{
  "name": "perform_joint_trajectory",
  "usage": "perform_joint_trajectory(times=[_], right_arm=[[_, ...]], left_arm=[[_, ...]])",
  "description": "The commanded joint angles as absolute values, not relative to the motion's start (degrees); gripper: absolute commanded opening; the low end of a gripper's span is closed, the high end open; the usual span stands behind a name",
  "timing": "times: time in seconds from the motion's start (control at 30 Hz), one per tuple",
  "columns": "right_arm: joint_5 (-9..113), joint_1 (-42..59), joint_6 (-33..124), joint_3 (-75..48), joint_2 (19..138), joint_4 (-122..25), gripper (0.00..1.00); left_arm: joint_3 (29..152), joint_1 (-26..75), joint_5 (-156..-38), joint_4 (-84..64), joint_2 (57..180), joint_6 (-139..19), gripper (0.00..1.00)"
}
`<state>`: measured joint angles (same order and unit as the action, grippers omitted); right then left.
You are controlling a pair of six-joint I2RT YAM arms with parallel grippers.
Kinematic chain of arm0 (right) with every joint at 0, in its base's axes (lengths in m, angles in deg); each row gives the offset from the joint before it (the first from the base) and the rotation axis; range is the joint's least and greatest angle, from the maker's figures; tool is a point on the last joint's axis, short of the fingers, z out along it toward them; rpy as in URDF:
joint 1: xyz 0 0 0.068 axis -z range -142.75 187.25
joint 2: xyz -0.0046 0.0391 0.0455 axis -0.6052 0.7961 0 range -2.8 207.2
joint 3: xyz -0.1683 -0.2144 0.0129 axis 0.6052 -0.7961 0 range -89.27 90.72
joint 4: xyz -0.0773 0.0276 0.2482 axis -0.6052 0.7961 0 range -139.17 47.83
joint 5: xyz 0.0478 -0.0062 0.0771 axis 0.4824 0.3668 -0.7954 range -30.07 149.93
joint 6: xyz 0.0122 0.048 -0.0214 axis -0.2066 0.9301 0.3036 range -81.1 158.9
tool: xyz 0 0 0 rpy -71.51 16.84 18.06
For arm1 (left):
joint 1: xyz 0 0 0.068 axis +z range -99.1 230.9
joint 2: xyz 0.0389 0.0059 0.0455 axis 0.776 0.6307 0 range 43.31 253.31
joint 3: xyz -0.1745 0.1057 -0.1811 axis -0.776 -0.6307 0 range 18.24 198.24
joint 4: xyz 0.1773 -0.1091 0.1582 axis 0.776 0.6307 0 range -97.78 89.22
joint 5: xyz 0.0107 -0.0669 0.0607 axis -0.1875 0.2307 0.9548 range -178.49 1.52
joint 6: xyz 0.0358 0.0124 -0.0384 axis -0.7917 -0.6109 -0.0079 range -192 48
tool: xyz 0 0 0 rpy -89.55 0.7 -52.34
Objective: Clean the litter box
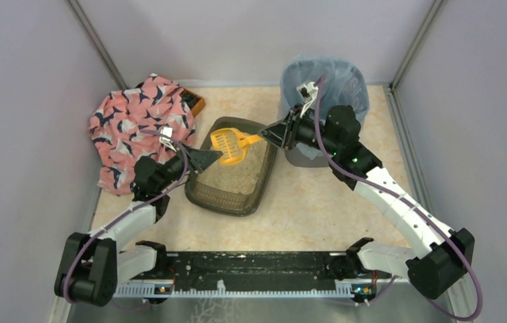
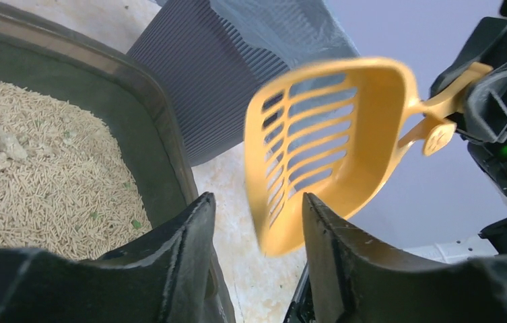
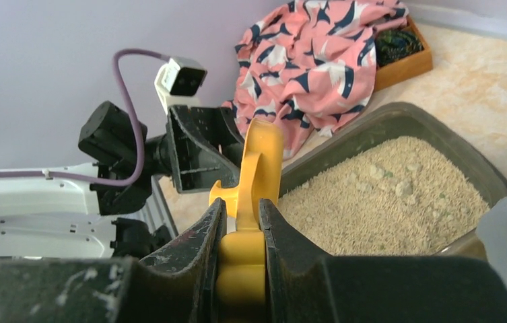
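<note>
Scoop (image 1: pixel 231 146) held over the litter box (image 1: pixel 227 204)
Right gripper (image 1: pixel 268 134) clamps its handle; left gripper (image 1: pixel 213 159) (fingers apart) sits just beside the scoop's slotted end.

Bright even light, slight motion blur

My table (image 1: pixel 318 202) is pale and sandy, and the litter box (image 1: pixel 223 200) sits on it. Right of the litter box stands a grey bin (image 1: pixel 355 87). Left of it, a pink cloth (image 1: pixel 136 118) lies beside a wooden tray (image 1: pixel 197 105).
</note>
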<state>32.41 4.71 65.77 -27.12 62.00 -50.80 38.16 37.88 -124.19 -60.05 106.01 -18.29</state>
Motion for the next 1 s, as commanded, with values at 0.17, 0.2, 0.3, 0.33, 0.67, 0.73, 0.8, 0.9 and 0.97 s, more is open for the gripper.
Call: perform_joint_trajectory(times=[0.17,0.2,0.3,0.33,0.67,0.73,0.8,0.9,0.97], right_arm=[[29.21,3.5,68.69,-29.58,61.05,-56.03,0.0],[29.13,3.52,68.69,-29.54,61.02,-56.12,0.0],[29.02,3.34,68.75,-29.8,61.3,-56.64,0.0],[29.0,3.32,68.84,-29.99,61.45,-56.86,0.0],[30.0,3.15,68.89,-30.73,62.36,-57.74,0.0],[31.1,3.14,68.8,-31.23,61.9,-58.39,0.19],[32.0,3.14,68.7,-31.99,61.14,-59.6,0.37],[33.0,3.14,68.43,-32.53,60.11,-60.74,0.44],[33.13,3.21,68.11,-32.45,59.96,-60.58,0.44]], left_arm=[[41.45,36.61,-126.4,-70.05,109.71,-14.33,0.51],[41.4,36.37,-126.63,-70.83,110.21,-13.94,0.48],[40.84,35.46,-127.04,-72.71,111.76,-13.3,0.37],[40.52,35.11,-126.99,-73.3,112.27,-13.15,0.34],[37.58,32.53,-126.11,-82.03,115.28,-9.95,0.0],[37.74,32.53,-125.97,-82.13,115.24,-9.72,0.0],[37.75,32.54,-125.61,-82.23,115.1,-9.62,0.0],[37.74,32.53,-125.5,-82.9,115.52,-9.16,0.0],[37.6,32.53,-125.62,-84.48,116.05,-8.32,0.0]])
